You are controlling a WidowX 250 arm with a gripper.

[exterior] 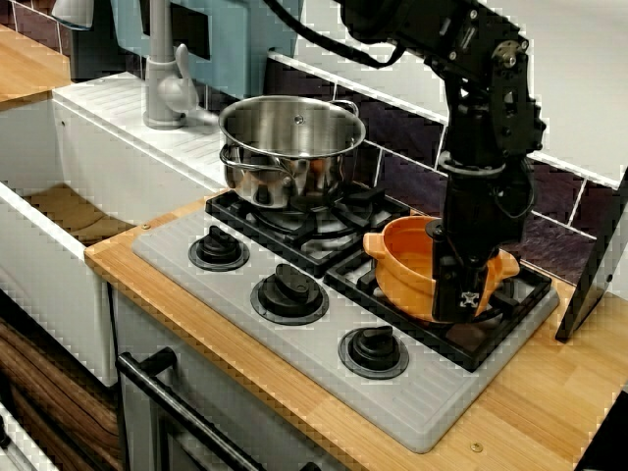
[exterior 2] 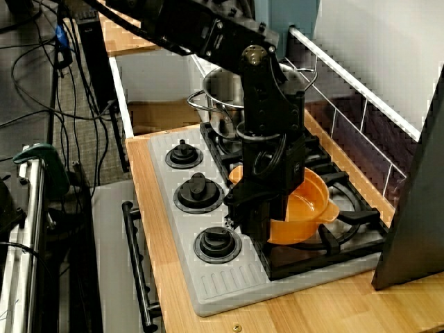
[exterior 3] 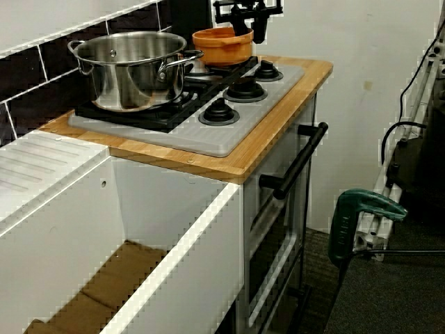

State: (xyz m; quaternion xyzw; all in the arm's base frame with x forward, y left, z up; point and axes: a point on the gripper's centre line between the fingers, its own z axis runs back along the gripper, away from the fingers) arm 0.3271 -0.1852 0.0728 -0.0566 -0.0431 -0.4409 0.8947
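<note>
An orange pot (exterior: 407, 263) sits on the right burner grate of the toy stove (exterior: 294, 334). My black gripper (exterior: 463, 299) reaches straight down over the pot's near rim, and its body hides that part of the rim. From the side, the gripper (exterior 2: 253, 225) stands at the edge of the orange pot (exterior 2: 309, 205) that faces the knobs. From the sink end, the gripper (exterior 3: 245, 26) sits just above the orange pot (exterior 3: 222, 45). No view shows whether the fingers pinch the rim.
A steel pot (exterior: 289, 147) stands on the left rear burner. Three black knobs (exterior: 289, 291) line the stove front. A grey tap (exterior: 167, 88) and white sink (exterior: 39, 265) lie to the left. A dark panel (exterior: 594, 265) leans at the right.
</note>
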